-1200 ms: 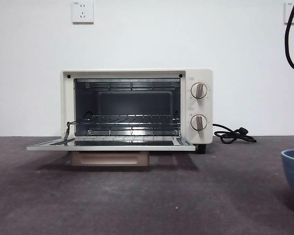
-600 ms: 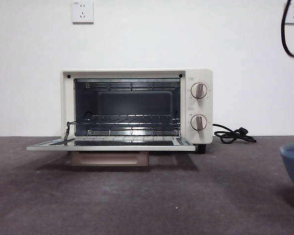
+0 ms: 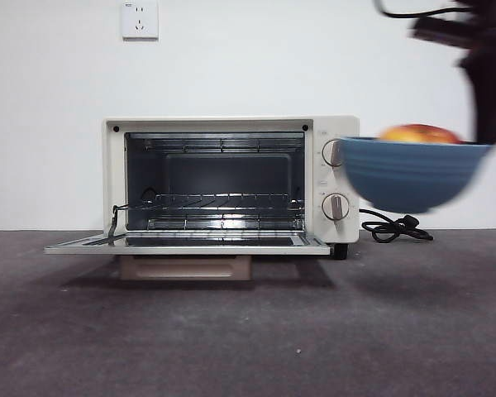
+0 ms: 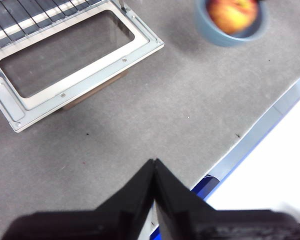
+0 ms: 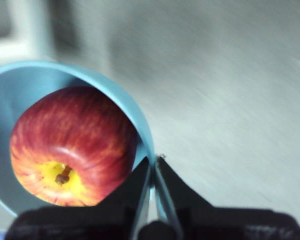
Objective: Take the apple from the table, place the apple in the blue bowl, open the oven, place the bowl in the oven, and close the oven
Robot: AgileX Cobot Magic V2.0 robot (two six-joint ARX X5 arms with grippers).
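Bowl, smooth medium-blue, round, deep (image 3: 411, 174), now airborne beside open cream-white toaster oven (image 3: 230, 184), streaked red apple (image 3: 419, 133) inside, right gripper (image 5: 153, 165) pinching rim, left gripper (image 4: 154, 166) closed, idle; insertion next.

The blue bowl (image 3: 409, 172) is smeared with blur in the front view, and it covers part of the oven's (image 3: 231, 178) top knob. Only the top of the apple (image 3: 419, 133) peeks over its rim — the rest is hidden inside. The right gripper's arm is a dark blur at the top corner, cut off by the edge. In the right wrist view the table (image 5: 230, 90) is blurry — and the bowl's rim runs off the side.
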